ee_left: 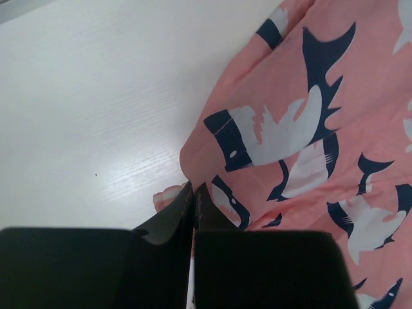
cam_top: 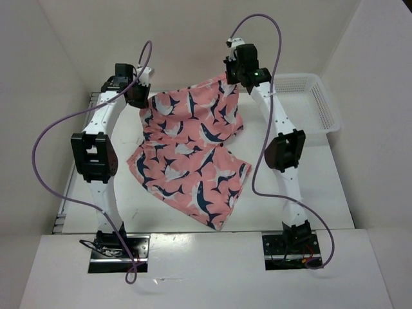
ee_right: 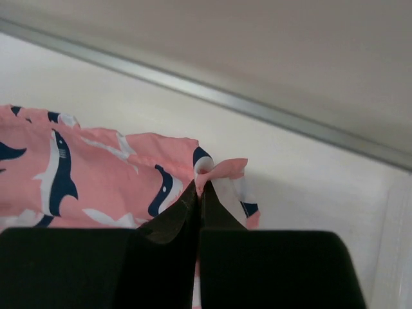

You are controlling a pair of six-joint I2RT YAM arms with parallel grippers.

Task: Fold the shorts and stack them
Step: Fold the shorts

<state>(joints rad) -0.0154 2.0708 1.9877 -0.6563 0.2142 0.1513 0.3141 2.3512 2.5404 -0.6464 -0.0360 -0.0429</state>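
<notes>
The salmon-pink shorts [cam_top: 190, 151] with navy-and-white sharks hang between my two grippers at the back of the table, and their lower part lies on the table toward the front. My left gripper [cam_top: 143, 98] is shut on the shorts' far left edge, with cloth [ee_left: 302, 116] spreading right of the fingertips [ee_left: 193, 190]. My right gripper [cam_top: 233, 78] is shut on the far right corner, where a pinched fold of cloth [ee_right: 219, 170] sticks out above the tips [ee_right: 198, 187].
A white plastic mesh basket [cam_top: 309, 102] stands at the back right, close to the right arm. White walls enclose the table on the left, back and right. Purple cables loop off both arms.
</notes>
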